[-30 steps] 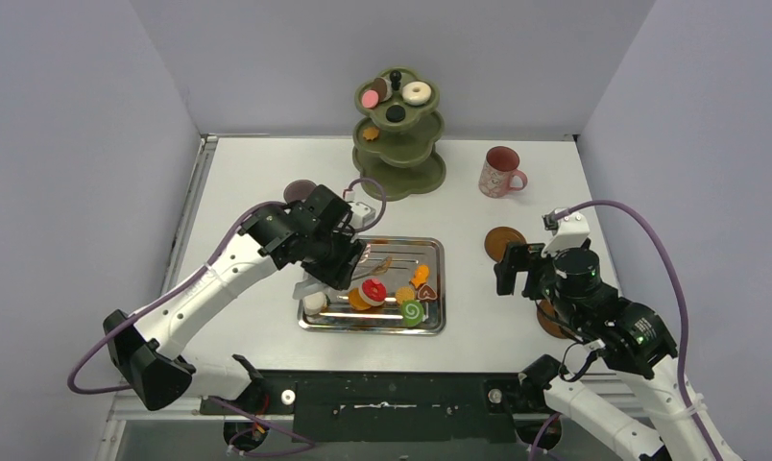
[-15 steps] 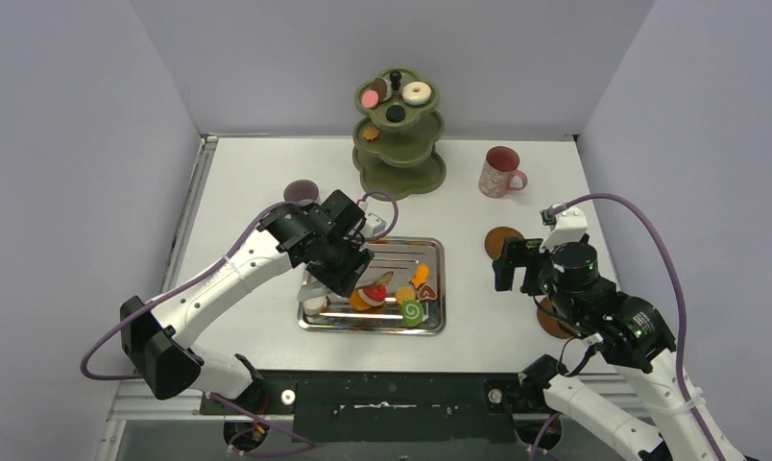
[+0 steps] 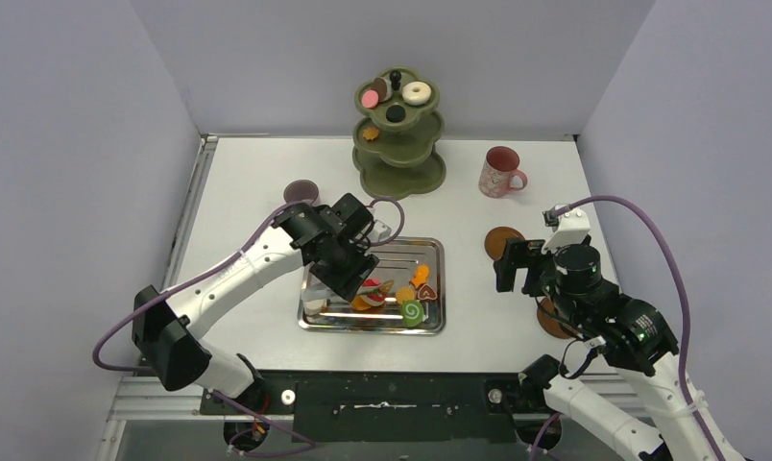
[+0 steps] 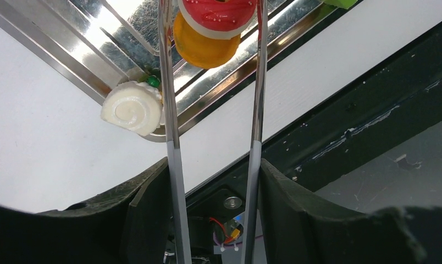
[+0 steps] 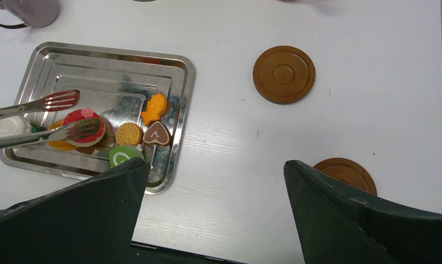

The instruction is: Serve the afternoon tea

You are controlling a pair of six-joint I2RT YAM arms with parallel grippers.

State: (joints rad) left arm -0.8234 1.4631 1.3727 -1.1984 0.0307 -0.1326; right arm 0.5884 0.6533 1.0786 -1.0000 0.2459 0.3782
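My left gripper (image 3: pixel 349 264) is half open around the metal tongs (image 4: pixel 170 99), my fingers (image 4: pixel 147 203) pressing on both arms. The tong tips (image 5: pixel 70 131) lie on either side of a red donut (image 5: pixel 82 122) in the steel tray (image 3: pixel 430 325); the donut rests on an orange macaron (image 4: pixel 202 47). A white swirl roll (image 4: pixel 132 107) sits in the tray's corner, and a green swirl roll (image 3: pixel 412 311) and biscuits lie nearby. My right gripper (image 5: pixel 216 165) is open and empty over bare table between the tray and two brown coasters (image 5: pixel 283 74) (image 5: pixel 345 175).
The olive-green three-tier stand (image 3: pixel 398 134) at the back holds a white donut (image 3: pixel 418 92), a pink macaron (image 3: pixel 370 98) and dark sweets. A pink mug (image 3: pixel 500 172) stands back right. A mauve mug (image 3: pixel 301 192) stands behind my left arm.
My left arm has come down a little and turned, lowering the tongs over the tray until they straddle the red donut. The right arm has hardly moved.
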